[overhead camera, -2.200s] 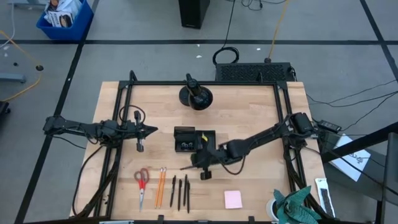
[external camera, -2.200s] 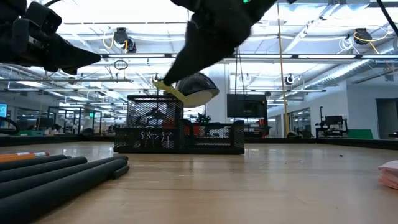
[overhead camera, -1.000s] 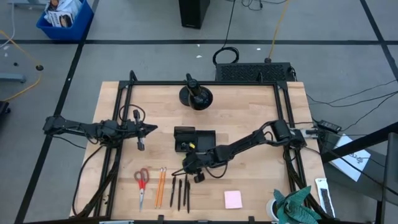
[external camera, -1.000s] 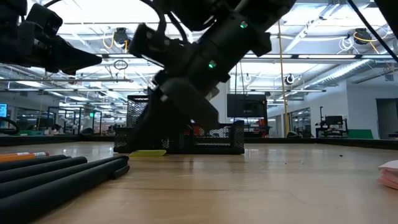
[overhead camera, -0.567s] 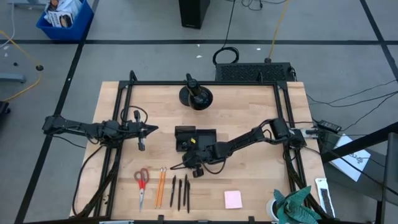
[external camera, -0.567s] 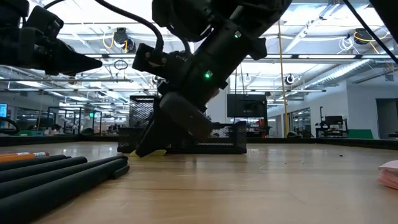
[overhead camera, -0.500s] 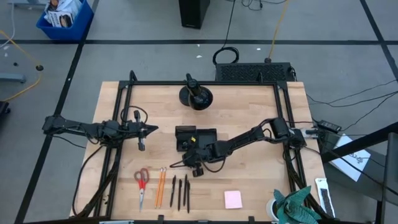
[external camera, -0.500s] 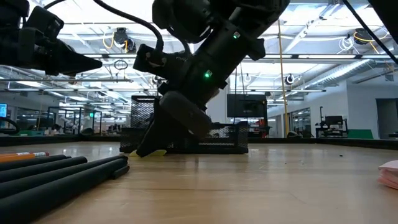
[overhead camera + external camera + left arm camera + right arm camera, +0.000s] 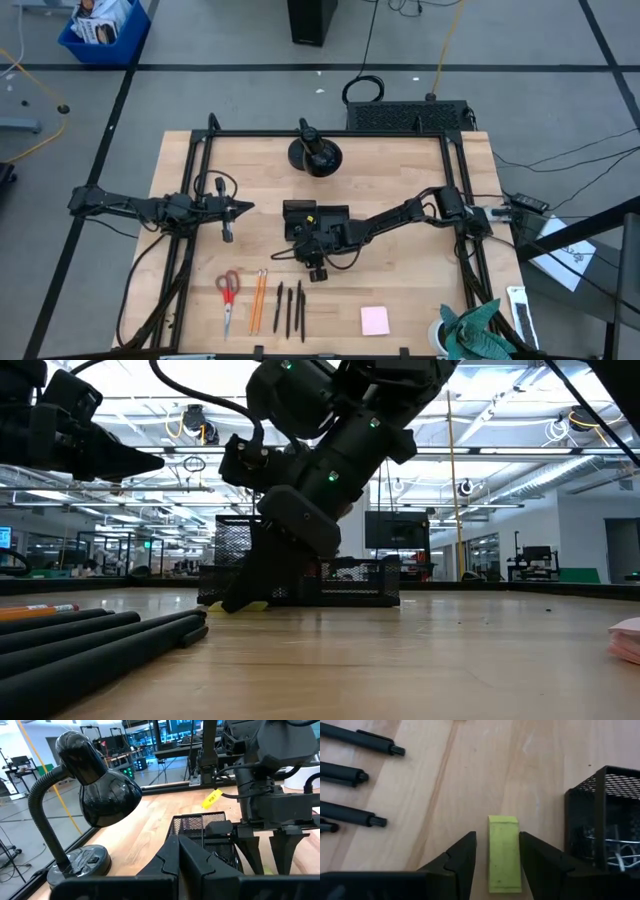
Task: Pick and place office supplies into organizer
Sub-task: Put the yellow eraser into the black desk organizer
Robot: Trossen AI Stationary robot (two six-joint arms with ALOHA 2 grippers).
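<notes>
The small yellow item [image 9: 504, 852] lies flat on the table just near of the black mesh organizer [image 9: 316, 218]. My right gripper [image 9: 498, 862] is down at the table, open, one finger on each side of the yellow item; the low view shows the yellow item [image 9: 256, 605] under my right gripper's fingertips [image 9: 240, 600]. Red-handled scissors [image 9: 228, 292], two orange pencils [image 9: 258, 300], four black pens [image 9: 290, 308] and the pink pad [image 9: 375, 320] lie along the near edge. My left gripper [image 9: 248, 208] hangs shut above the table's left side. My right gripper comes slanting down from the table's right and straddles the yellow item's long sides [image 9: 516, 855]. One finger [image 9: 535, 857] stands right at the item's edge and the other leaves a gap; I cannot tell whether either touches it. The item lies flat on the table.
A black desk lamp [image 9: 315, 155] stands at the far middle of the table. The organizer's mesh wall [image 9: 600, 820] is close beside my right gripper's fingers. Bare wood lies between the organizer and the pens.
My right gripper has come down, with its fingertips now low at the yellow item on the table. The organizer has slid slightly toward the table's right edge.
</notes>
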